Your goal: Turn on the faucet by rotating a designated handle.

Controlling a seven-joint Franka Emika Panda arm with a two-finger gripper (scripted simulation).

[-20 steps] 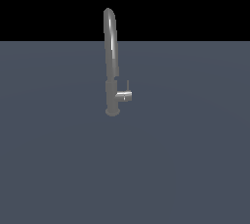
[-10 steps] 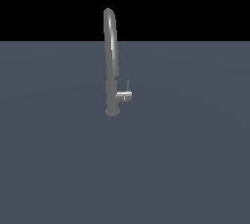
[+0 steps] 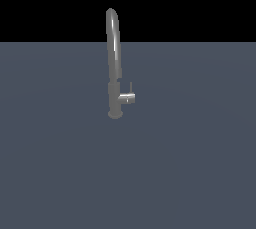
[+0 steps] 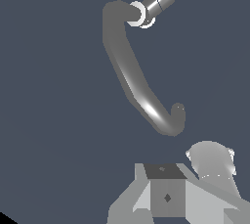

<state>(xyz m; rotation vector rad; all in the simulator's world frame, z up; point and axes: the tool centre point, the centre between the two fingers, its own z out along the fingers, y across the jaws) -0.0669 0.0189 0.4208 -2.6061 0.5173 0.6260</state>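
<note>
on my exterior feed the faucet [image 3: 114,68] stands upright on the flat grey counter [image 3: 200,163], a little toward 9 o'clock of the frame's centre and in the upper half of it. its round base sits on the counter, the thicker lower body rises from there, and the slim gooseneck climbs past the counter's far edge into the black background, arching over at the top. the handle [image 3: 127,98] juts from the lower body toward 3 o'clock, a short horizontal stub, with its thin lever pin standing straight up toward 12 o'clock at the outer end. at the very top edge of that feed i see only a small pale speck; i cannot tell what it is.

on my wrist feed i look down along the faucet [image 4: 134,78]: the curved spout sweeps across the middle, bright along one side, with its hooked tip nearest the camera. the handle [image 4: 157,2] shows beyond it as a short cylinder against a pale ring at the body. the tool [image 4: 168,196] appears as pale grey blocky housing at the frame edge, clear of the spout and well apart from the handle. its fingers show at the bottom edge, but i cannot tell whether it is released or clenched.
</note>
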